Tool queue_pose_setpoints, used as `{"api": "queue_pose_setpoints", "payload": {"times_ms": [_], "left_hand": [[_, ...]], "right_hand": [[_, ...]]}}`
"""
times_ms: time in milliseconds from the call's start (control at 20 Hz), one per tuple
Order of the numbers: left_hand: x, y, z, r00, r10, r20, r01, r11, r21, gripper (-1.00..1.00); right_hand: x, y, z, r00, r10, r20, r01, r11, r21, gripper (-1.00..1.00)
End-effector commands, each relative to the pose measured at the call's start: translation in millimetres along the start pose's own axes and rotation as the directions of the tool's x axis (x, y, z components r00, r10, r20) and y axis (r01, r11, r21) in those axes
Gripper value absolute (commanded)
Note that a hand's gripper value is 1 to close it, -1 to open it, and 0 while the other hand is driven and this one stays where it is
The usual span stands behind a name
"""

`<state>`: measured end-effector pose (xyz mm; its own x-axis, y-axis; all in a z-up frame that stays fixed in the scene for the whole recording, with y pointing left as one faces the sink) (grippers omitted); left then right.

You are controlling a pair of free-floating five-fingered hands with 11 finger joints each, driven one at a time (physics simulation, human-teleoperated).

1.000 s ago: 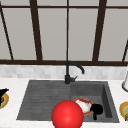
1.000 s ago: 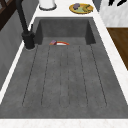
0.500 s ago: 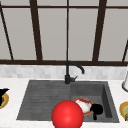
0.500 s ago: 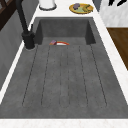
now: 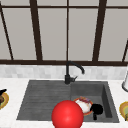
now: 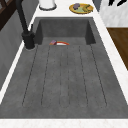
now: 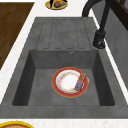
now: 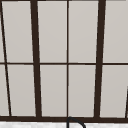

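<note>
A red-rimmed white plate (image 7: 68, 82) lies on the floor of the sink basin (image 7: 37, 75), with a small purple and red packet (image 7: 80, 82) on its right rim. The plate (image 5: 83, 105) and a sliver of the same plate (image 6: 60, 43) also show from the front and the left. A red ball (image 5: 67, 115) fills the front edge of the front view. My right hand (image 5: 97, 109) hangs beside the ball, in front of the basin; its fingers (image 6: 115, 2) hang over the floor. My left hand (image 5: 2, 92) is at a yellow plate (image 5: 4, 101) on the left counter, touching brown food (image 7: 58, 4).
A black faucet (image 5: 68, 75) stands behind the sink, between the ribbed drainboard (image 6: 65, 75) and the basin. On the right counter are a white jar (image 6: 47, 3) and a yellow plate of food (image 6: 81, 8). A dark-framed window (image 8: 67, 60) rises behind.
</note>
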<state>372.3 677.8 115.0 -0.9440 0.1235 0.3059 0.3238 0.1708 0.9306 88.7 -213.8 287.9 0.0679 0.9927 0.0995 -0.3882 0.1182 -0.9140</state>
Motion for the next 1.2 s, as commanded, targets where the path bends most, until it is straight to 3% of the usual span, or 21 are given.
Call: {"api": "queue_pose_setpoints", "payload": {"times_ms": [0,100,200,300,500,600,650,750,900,1000,1150], "left_hand": [[-13.3,-13.1,17.0,0.9979,0.025,0.060,-0.023,0.9989,-0.040,-1.00],[-17.7,-4.1,21.2,0.9965,0.043,0.071,-0.043,0.9991,-0.007,-1.00],[-1.6,17.1,18.6,0.9965,0.065,0.053,-0.064,0.9979,-0.007,-1.00],[0.8,24.8,22.5,0.9959,0.069,0.058,-0.070,0.9976,0.000,-1.00],[8.2,41.5,30.6,0.9952,0.076,0.061,-0.075,0.9971,-0.008,-1.00],[17.9,48.4,26.1,0.9949,0.088,0.050,-0.086,0.9956,-0.037,-1.00],[26.9,49.3,20.0,0.9963,0.079,0.034,-0.077,0.9961,-0.042,-1.00],[31.9,43.3,10.9,0.9983,0.049,0.031,-0.049,0.9988,0.005,-1.00],[41.6,36.9,6.9,0.9987,0.024,0.045,-0.025,0.9993,0.029,-1.00],[48.2,31.3,8.3,0.9968,0.020,0.078,-0.022,0.9995,0.024,-1.00],[56.6,26.1,4.0,0.9960,0.027,0.085,-0.028,0.9994,0.018,-1.00]], "right_hand": [[0.0,0.0,0.0,1.000,0.000,0.000,0.000,1.000,0.000,0.00],[0.0,0.0,0.0,1.000,0.000,0.000,0.000,1.000,0.000,0.00],[0.0,0.0,0.0,1.000,0.000,0.000,0.000,1.000,0.000,0.00],[0.0,0.0,0.0,1.000,0.000,0.000,0.000,1.000,0.000,0.00],[0.0,0.0,0.0,1.000,0.000,0.000,0.000,1.000,0.000,0.00],[0.0,0.0,0.0,1.000,0.000,0.000,0.000,1.000,0.000,0.00],[0.0,0.0,0.0,1.000,0.000,0.000,0.000,1.000,0.000,0.00],[0.0,0.0,0.0,1.000,0.000,0.000,0.000,1.000,0.000,0.00],[0.0,0.0,0.0,1.000,0.000,0.000,0.000,1.000,0.000,0.00],[0.0,0.0,0.0,1.000,0.000,0.000,0.000,1.000,0.000,0.00],[0.0,0.0,0.0,1.000,0.000,0.000,0.000,1.000,0.000,0.00]]}}
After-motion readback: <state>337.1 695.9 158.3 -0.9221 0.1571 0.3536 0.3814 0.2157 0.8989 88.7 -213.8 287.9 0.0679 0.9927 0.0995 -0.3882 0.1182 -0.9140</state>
